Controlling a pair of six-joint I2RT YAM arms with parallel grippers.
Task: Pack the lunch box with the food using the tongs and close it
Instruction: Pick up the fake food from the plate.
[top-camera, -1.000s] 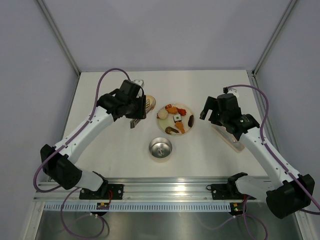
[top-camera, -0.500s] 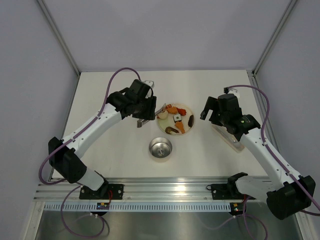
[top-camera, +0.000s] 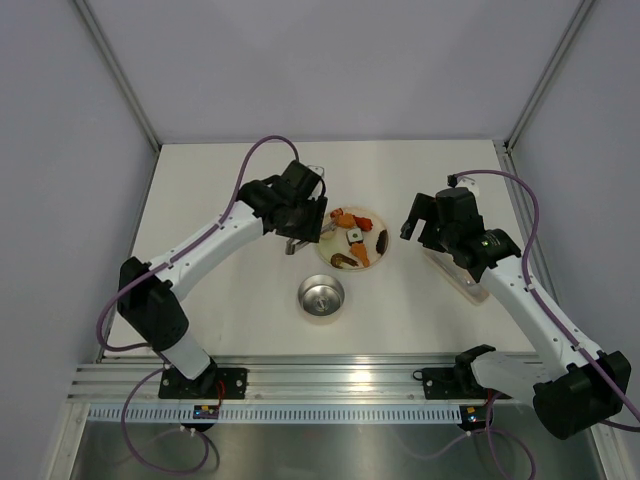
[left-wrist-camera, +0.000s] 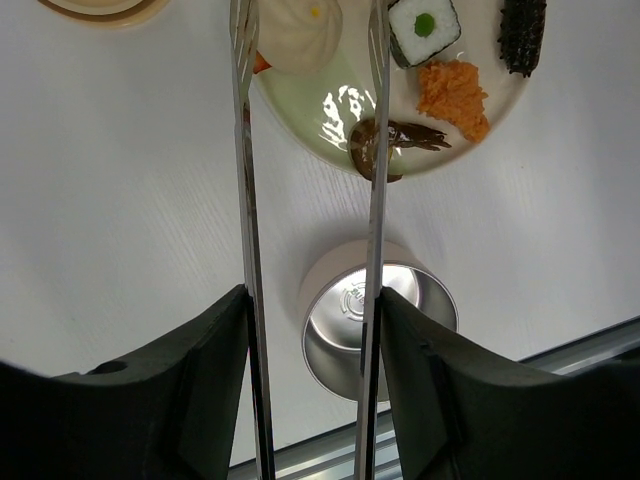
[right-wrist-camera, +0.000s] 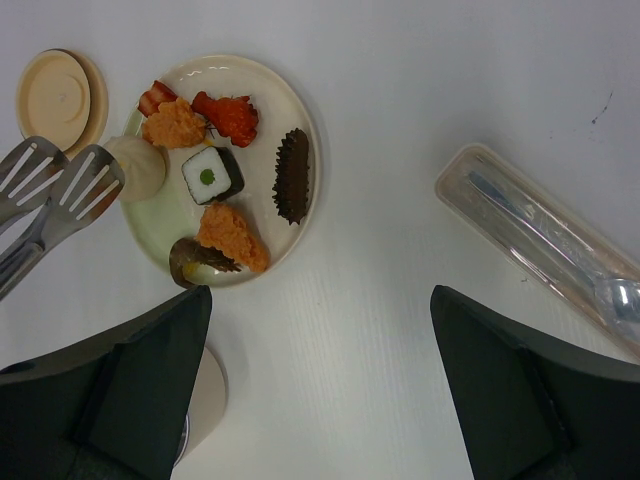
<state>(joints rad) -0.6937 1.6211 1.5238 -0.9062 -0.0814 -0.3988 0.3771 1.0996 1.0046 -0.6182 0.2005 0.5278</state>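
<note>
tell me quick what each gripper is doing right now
Left gripper: closed on the tongs, holding them.
Right gripper: open, holding nothing.

From the left wrist, the tips of the tongs (left-wrist-camera: 246, 200) run off the top edge. The bun (left-wrist-camera: 298, 35), the tan lid (left-wrist-camera: 100, 8) and the plate (left-wrist-camera: 300, 95) are cut off there too. From the right wrist, a finger (right-wrist-camera: 130, 400) of the right hand (right-wrist-camera: 320, 295) hides most of the lunch box (right-wrist-camera: 212, 395), and the clear case (right-wrist-camera: 530, 235) runs off the right edge. From above, the lid is under the left arm (top-camera: 220, 235), and the food (top-camera: 352, 240) is small but can be told apart
</note>
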